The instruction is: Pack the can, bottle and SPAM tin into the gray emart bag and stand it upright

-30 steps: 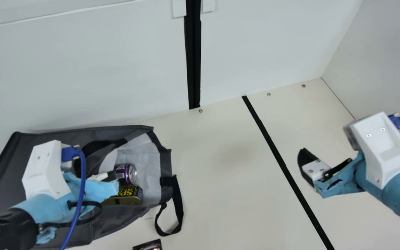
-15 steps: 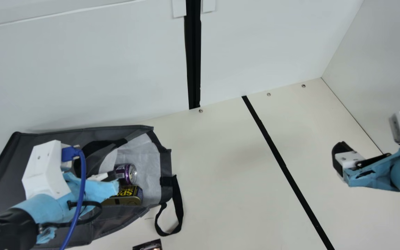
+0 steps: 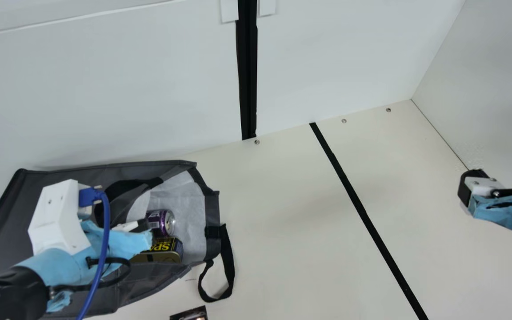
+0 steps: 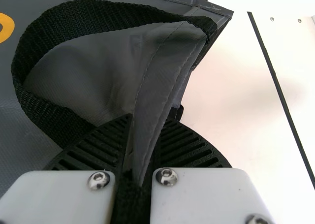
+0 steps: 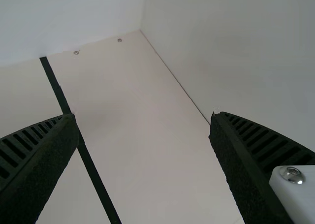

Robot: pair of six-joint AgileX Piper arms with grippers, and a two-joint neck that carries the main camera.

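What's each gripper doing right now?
Left gripper: closed, pinching the gray bag's edge between its jaws.
Right gripper: open, nothing in it.

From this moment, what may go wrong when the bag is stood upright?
The gray bag lies on its side, with the can and SPAM tin near its open mouth; they might slide out.

The left claw pinches only the bag's edge and the right claw is well away, so lifting may twist the bag or let the edge slip.
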